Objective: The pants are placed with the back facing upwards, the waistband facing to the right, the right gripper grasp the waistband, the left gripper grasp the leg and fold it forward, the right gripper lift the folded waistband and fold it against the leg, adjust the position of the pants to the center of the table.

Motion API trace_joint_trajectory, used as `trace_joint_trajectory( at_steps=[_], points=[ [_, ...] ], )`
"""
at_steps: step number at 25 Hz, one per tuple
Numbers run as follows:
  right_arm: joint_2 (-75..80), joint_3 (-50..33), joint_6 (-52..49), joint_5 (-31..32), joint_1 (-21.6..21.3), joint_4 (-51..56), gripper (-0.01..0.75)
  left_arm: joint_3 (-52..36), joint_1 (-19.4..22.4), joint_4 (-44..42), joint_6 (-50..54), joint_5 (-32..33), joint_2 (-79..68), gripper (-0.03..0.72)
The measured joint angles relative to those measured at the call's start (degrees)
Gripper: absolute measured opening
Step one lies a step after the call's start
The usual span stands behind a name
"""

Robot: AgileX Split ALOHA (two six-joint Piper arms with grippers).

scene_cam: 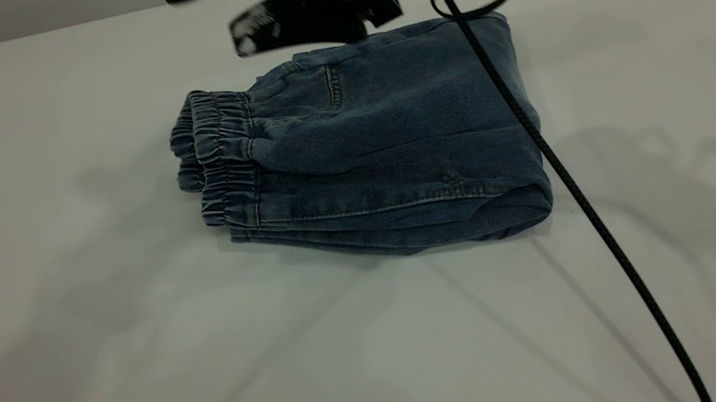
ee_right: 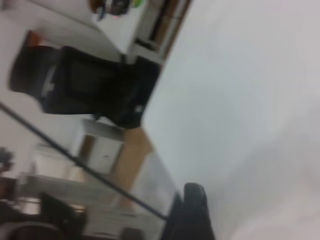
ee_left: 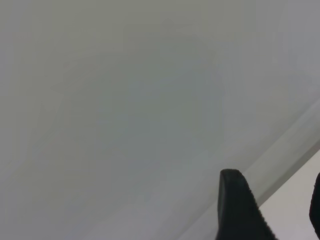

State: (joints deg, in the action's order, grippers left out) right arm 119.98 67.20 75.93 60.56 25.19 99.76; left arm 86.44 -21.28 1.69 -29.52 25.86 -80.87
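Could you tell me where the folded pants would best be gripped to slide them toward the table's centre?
Probably the waistband: on the pants its gathered elastic layers stack into a thick edge facing the exterior view's left, lying clear on the table. Come in low from that side.

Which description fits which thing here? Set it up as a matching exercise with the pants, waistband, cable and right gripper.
Things:
1. pants
2. waistband
3. cable
4. right gripper

Descriptions:
A. gathered, at the bundle's left end in the exterior view
B. in the air above the denim's far edge
C. folded into a bundle, lying on the table
D. black, slanting across the bundle's right end

Pairs: 1-C, 2-A, 3-D, 4-B.

The left gripper is open over the table, away from the pants.
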Motion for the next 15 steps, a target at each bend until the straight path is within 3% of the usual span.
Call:
trace_joint_trajectory(
  at_steps=[3, 6, 12, 15],
  points=[
    [0.00, 0.70, -4.28, 0.01, 0.00, 0.04, 0.497, 0.00, 0.00, 0.00, 0.02, 0.00, 0.35, 0.335],
    [0.00, 1.87, -10.40, -4.04, 0.31, -0.23, 0.497, 0.00, 0.00, 0.00, 0.02, -0.12, 1.21, 0.335],
    [0.06, 7.96, -29.59, -22.08, 4.97, -12.90, 0.497, 0.00, 0.00, 0.00, 0.02, -0.15, 2.00, 0.335],
    [1.04, 11.34, -42.93, -29.45, 7.44, -25.82, 0.495, 0.00, 0.00, 0.00, -0.03, -0.39, 2.34, 0.335]
  ],
)
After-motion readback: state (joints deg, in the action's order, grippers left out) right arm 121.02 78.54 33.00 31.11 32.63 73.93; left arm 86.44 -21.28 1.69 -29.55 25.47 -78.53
